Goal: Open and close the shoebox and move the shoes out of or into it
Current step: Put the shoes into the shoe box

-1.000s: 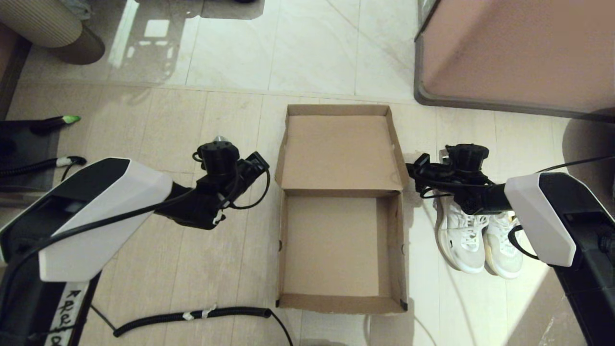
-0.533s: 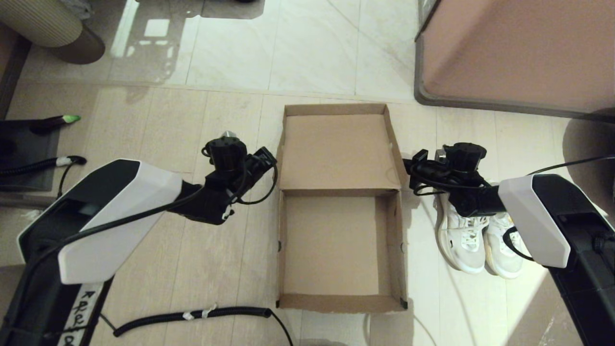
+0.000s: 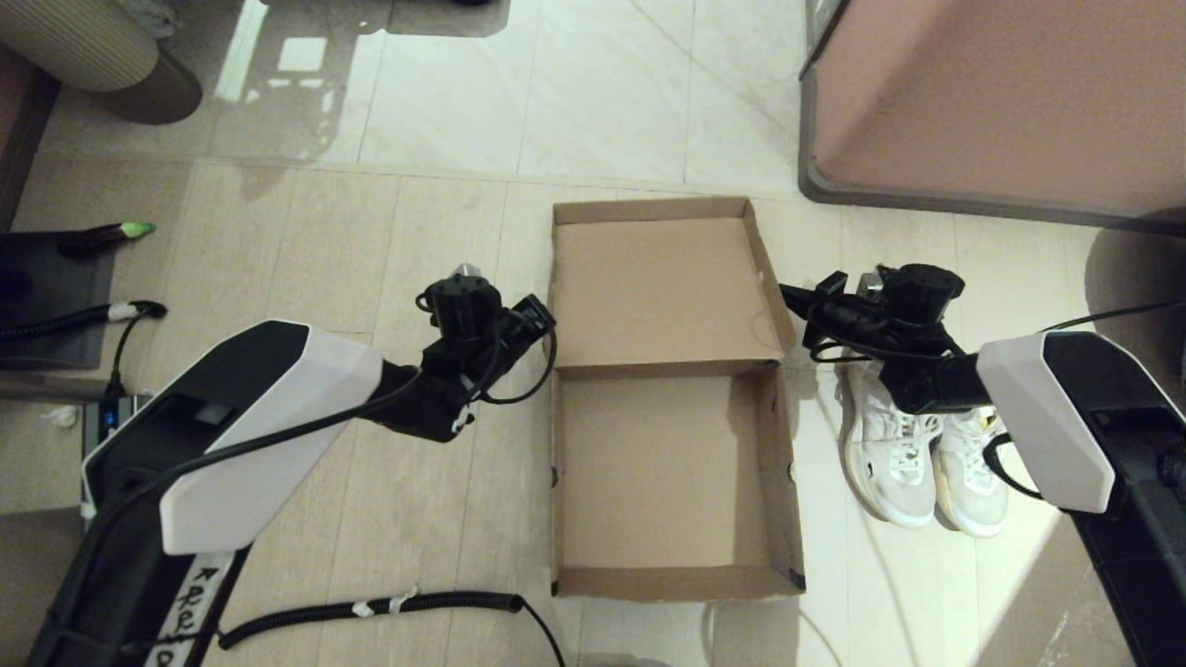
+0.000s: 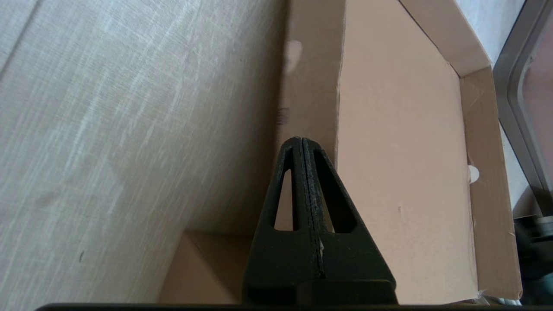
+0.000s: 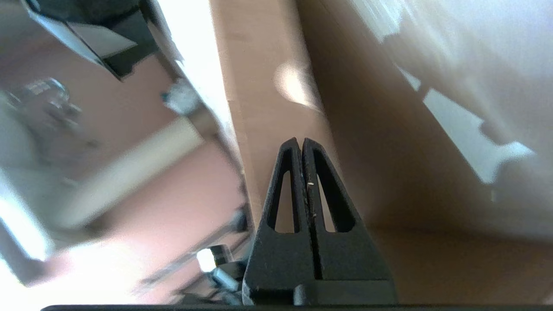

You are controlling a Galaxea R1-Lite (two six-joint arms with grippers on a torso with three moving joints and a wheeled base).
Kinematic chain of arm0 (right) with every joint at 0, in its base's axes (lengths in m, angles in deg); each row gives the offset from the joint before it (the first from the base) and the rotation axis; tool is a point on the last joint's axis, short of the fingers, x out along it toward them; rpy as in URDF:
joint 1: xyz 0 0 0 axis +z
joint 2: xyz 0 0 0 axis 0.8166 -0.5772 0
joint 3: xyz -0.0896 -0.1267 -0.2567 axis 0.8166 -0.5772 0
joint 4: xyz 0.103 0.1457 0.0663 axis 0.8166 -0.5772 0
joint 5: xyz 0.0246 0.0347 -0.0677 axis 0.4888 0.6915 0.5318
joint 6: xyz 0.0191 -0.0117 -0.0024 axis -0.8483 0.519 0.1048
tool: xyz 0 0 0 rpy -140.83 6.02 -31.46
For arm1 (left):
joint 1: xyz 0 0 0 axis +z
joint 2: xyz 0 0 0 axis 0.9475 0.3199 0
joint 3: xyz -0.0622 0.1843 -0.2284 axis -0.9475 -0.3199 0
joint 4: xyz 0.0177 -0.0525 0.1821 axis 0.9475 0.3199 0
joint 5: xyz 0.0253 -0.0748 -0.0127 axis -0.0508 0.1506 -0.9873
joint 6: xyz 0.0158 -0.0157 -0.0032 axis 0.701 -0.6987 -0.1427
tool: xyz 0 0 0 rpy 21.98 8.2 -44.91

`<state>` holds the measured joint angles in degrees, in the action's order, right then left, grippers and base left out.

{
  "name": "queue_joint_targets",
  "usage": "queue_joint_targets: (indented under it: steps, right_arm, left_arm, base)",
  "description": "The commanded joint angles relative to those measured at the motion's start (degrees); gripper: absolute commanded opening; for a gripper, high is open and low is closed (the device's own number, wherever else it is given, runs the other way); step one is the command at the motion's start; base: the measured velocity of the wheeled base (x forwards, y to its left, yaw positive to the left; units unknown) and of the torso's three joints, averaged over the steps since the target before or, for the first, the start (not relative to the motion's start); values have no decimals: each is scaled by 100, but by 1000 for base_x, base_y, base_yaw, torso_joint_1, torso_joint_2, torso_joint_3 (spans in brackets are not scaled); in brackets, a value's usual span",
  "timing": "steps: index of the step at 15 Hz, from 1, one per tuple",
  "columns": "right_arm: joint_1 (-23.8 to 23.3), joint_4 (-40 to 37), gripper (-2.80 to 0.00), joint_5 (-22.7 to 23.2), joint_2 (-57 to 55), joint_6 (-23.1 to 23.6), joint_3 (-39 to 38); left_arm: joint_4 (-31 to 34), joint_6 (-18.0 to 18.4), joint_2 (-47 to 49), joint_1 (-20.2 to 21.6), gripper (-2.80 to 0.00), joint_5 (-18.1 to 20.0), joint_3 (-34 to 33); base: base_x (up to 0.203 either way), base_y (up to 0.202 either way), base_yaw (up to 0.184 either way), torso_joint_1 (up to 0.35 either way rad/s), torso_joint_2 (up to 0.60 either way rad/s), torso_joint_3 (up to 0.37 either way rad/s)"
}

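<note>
The brown cardboard shoebox [image 3: 662,463] lies open and empty on the floor in the head view, its lid [image 3: 662,292] flipped back away from me. My left gripper [image 3: 545,326] is shut and empty, its tip [image 4: 301,140] against the outside of the lid's left side flap [image 4: 311,86]. My right gripper [image 3: 788,296] is also shut and empty, with its tip [image 5: 301,141] at the lid's right side flap [image 5: 268,86]. The white shoes [image 3: 917,454] stand side by side on the floor just right of the box, partly under my right arm.
A large pinkish-brown panel with a grey rim [image 3: 1001,102] stands at the back right. A black corrugated cable [image 3: 371,609] lies on the floor at the front left. A dark mat [image 3: 46,296] is at the far left, a ribbed beige cylinder [image 3: 93,46] at the back left.
My left arm has moved right until its gripper meets the lid's left edge. The whole box has slid a little to the right. The right gripper has shifted slightly right.
</note>
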<state>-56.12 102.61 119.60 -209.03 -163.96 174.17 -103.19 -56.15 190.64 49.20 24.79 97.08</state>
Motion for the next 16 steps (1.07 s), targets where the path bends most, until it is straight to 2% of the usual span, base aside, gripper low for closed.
queue_joint_targets:
  steps: [1,3,4,5,6,7,8,12,14,16]
  right_arm:
    - [-151,-504,-280,9,330,1359,-20]
    - [-234,-1512,-280,-195,560,3490,-34]
    - [-262,-1975,-280,-563,726,4403,-44]
    - [-288,-2373,-280,-1303,965,5030,-53]
    - [-351,-2790,-280,-1842,1225,5326,-59]
    - [-446,-3228,-280,-2086,1471,5614,-61]
    - [-584,-3609,-280,-2227,1725,5921,-63]
    - [-1219,-4341,-280,-2417,2630,6490,-304]
    - [-1429,-4414,-280,-2714,2954,7103,-911]
    - [-1510,-4433,-280,-2886,3456,7365,-1597]
  left_arm:
    - [-46,-27,-19,0,-280,-22,0]
    - [-56,-60,-121,14,-280,-64,-32]
    - [-54,-60,-231,36,-280,-74,-85]
    - [-40,-52,-349,67,-280,-127,-177]
    - [-23,-37,-454,113,-280,-211,-257]
    - [-16,-24,-573,175,-280,-294,-387]
    - [-23,-20,-727,233,-280,-361,-540]
    - [-98,-24,-1485,435,-280,-392,-1498]
    - [-124,-35,-1832,571,-280,-373,-1992]
    - [-313,-38,-2173,681,-280,-360,-2553]
  base:
    - [0,0,0,0,0,0]
    - [0,0,0,0,0,0]
    - [0,0,0,0,0,0]
    - [0,0,0,0,0,0]
    - [0,0,0,0,0,0]
    - [0,0,0,0,0,0]
    - [0,0,0,0,0,0]
    - [0,0,0,0,0,0]
    - [0,0,0,0,0,0]
    - [0,0,0,0,0,0]
